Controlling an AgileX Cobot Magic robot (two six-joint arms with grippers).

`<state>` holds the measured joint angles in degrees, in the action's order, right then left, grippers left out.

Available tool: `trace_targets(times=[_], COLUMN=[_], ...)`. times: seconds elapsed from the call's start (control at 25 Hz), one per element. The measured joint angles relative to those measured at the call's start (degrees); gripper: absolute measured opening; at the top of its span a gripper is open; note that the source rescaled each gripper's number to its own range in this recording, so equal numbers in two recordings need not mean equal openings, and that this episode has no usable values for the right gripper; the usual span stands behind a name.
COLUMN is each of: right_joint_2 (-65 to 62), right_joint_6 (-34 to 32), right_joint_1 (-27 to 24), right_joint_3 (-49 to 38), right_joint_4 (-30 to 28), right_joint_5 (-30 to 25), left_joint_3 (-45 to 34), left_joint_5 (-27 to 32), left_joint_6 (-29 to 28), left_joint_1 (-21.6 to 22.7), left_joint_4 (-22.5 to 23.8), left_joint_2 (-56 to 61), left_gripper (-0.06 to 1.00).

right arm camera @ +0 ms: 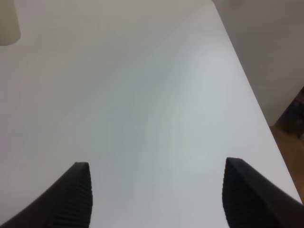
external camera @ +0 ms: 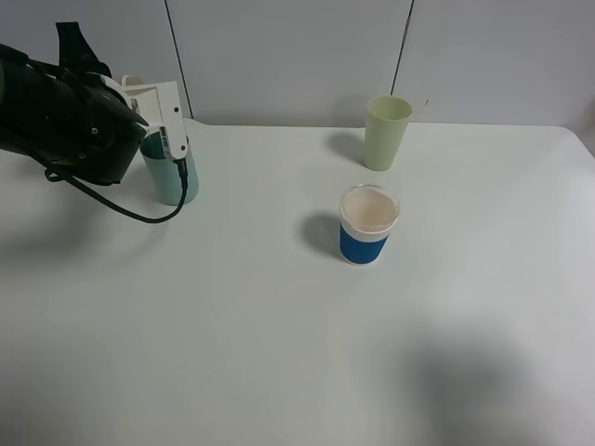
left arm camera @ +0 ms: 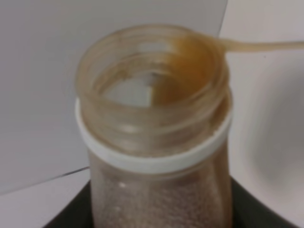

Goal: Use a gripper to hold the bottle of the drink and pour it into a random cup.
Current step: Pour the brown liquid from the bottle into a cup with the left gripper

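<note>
Firstly, we note the left arm reaching in from the upper left of the overhead frame. Its thick black body angles downward, and the white-headed left gripper (external camera: 165, 130) sits over the cup (external camera: 170, 181), a plain teal plastic tumbler standing at the upper left of the white table (external camera: 232, 325). A black cable (external camera: 139, 219) loops below the arm. We find the jaws clamped on the bottle (left arm camera: 159, 156), which is tipped. It is translucent, pebbled plastic with a wide, round, ridged neck and a white collar ring. The drink (left arm camera: 190, 61), a brown liquid, coats the neck and leaves the lip as a thin stream; we cannot see where it lands. The right gripper (right arm camera: 157, 164) hangs over bare table, its ribbed black jaws spread wide with nothing between them. A pale yellow-green tumbler (external camera: 386, 132) and a white cup with a blue band (external camera: 369, 226) stand right of centre, well apart from the teal cup.
</note>
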<state>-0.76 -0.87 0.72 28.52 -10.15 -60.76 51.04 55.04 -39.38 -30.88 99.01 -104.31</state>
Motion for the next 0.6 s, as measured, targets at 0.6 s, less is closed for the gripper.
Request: trace_targets(times=[0.6], right_joint_2=[0.00], right_joint_6=[0.00], right_joint_1=[0.00], right_joint_3=[0.00], right_joint_4=[0.00], right_joint_5=[0.00], left_joint_3=[0.00], left_joint_5=[0.00], left_joint_6=[2.18], left_joint_1=[0.00], left_joint_4=[0.00], left_joint_2=[0.00], left_gripper=[0.00])
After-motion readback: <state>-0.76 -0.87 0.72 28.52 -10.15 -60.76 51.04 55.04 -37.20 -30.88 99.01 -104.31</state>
